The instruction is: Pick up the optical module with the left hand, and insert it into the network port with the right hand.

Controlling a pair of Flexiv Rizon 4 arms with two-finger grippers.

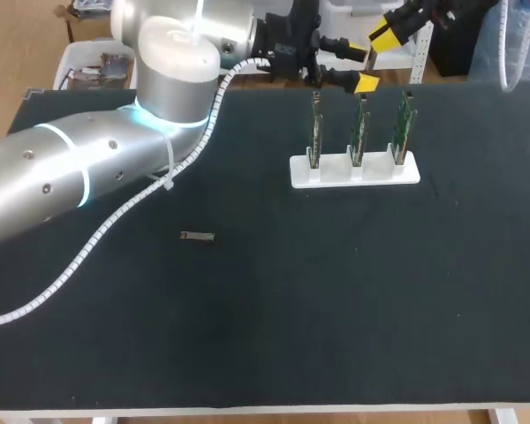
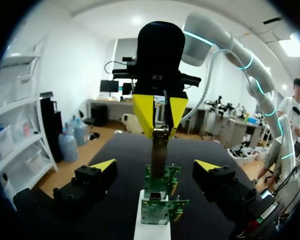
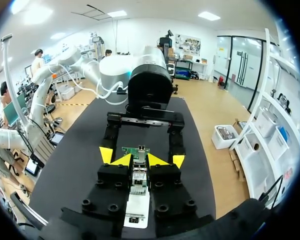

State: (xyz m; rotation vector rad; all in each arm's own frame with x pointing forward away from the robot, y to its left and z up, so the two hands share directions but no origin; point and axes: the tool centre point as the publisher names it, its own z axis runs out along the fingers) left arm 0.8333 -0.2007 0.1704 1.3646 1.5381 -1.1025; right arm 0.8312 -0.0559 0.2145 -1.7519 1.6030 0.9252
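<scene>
L arm [image 1: 62, 177] comes in big from the left side and reaches over to the far edge of the table [image 1: 336, 291]. L gripper [image 2: 155, 166] hangs level w/ the end of the board row, looking along it. Fingers spread wide, yellow tips either side of the row, touching nothing.

R gripper [image 3: 140, 161] comes down from the far right corner, right over the boards. Fingers pinched in tight on a slim metal piece [image 2: 160, 142] that looks like a module. It hangs upright btwn the yellow tips. Whether its lower end meets the top edge of a board or is clear above them, and which of the three it would be, can't tell.

Three green circuit boards [image 1: 357, 132] stand upright in a white holder [image 1: 353, 173], far right part of the table. In the L wrist view the nearest board carries a small metal port [image 2: 153, 194] on its face.

And the optical module [image 1: 197, 236] lies flat on the black table, left of centre and well apart from the holder and both grippers. It sits just beside the white spiral cable [image 1: 97, 238] hanging from the L arm, nothing touching it.
</scene>
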